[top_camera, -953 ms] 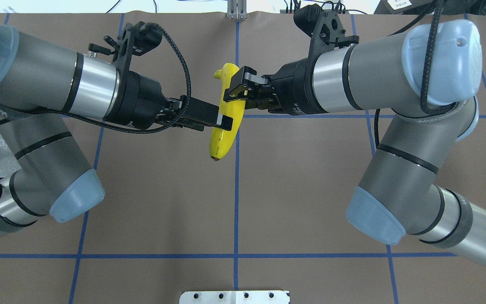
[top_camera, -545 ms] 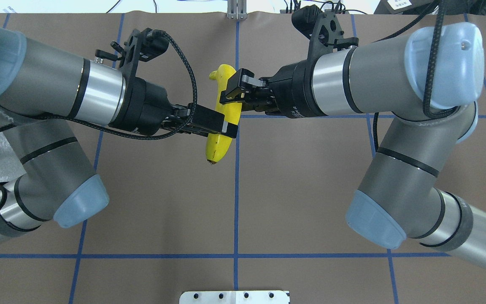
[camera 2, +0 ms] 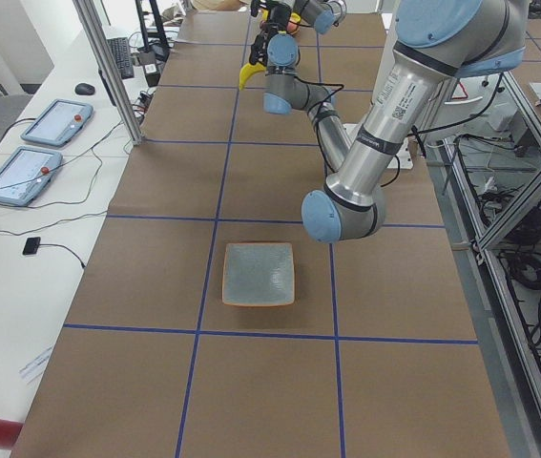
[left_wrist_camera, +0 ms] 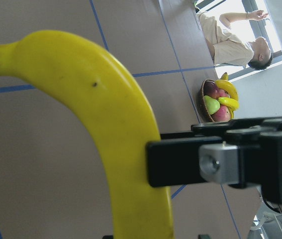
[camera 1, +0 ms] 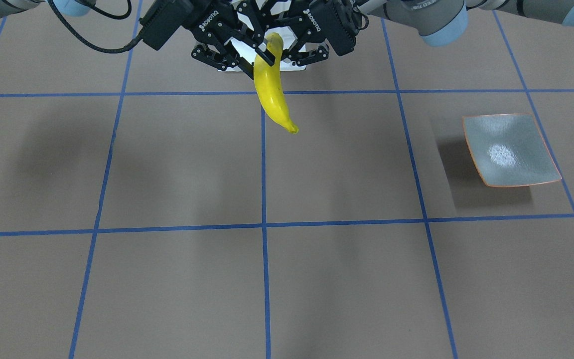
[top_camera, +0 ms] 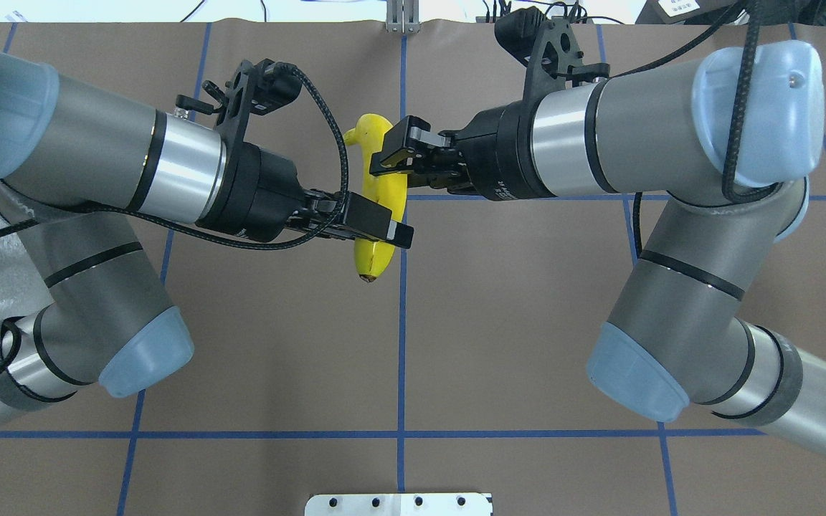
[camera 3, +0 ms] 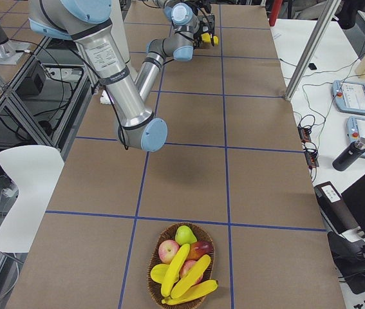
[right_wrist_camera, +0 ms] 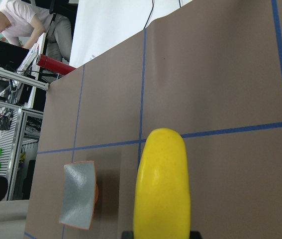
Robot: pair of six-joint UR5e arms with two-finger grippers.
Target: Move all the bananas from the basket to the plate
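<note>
While blue tape grid [camera 1: 263,199] crosses brown paper [camera 1: 167,164], white bench [camera 2: 51,219] alongside, banana [camera 1: 271,92] hangs glossy yellow, curved, dark-tipped; left gripper [top_camera: 384,231] is closing, right gripper [top_camera: 388,152] clamps it.

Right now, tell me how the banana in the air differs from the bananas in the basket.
The lifted banana is off the table near its middle, clamped in the right pincer; the basket bananas rest in the wicker basket at the table's end. The lifted banana touches no other fruit; the basket bananas lie piled together against apples. All are curved and bright yellow.
</note>
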